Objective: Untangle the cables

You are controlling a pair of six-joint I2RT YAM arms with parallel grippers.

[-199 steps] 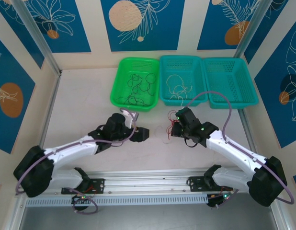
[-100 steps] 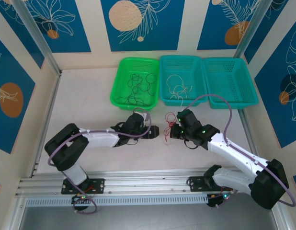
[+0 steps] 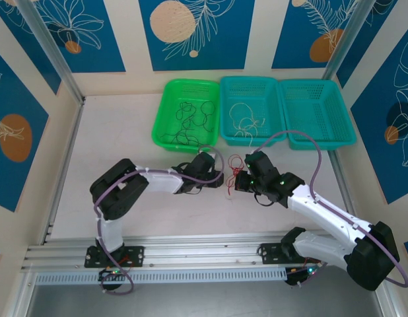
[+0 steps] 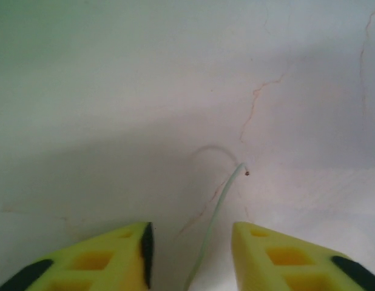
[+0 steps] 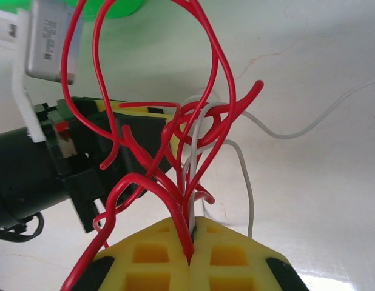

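Observation:
My right gripper [image 5: 190,239] is shut on a tangle of red cables [image 5: 218,66] with a white cable [image 5: 284,134] threaded through it, held well above the table [image 3: 125,132]. From above, the red tangle [image 3: 236,165] sits at the table's middle, with the right gripper [image 3: 236,184] beside it. My left gripper [image 3: 220,181] reaches in from the left, almost touching the tangle. Its yellow fingers [image 4: 124,251] stand apart, and one pale white strand [image 4: 221,200] runs up between them without touching either pad. The left gripper [image 4: 190,233] is open.
A green basket [image 3: 166,135] at the back holds black cables [image 3: 191,122]. The middle teal basket [image 3: 225,109] holds white cables [image 3: 247,115]. Another teal basket [image 3: 319,142] stands to its right. Aluminium posts and a rail frame the table.
My left arm has stretched right across the table to the tangle, and its jaws have narrowed. The right gripper has stayed shut on the cables, almost still.

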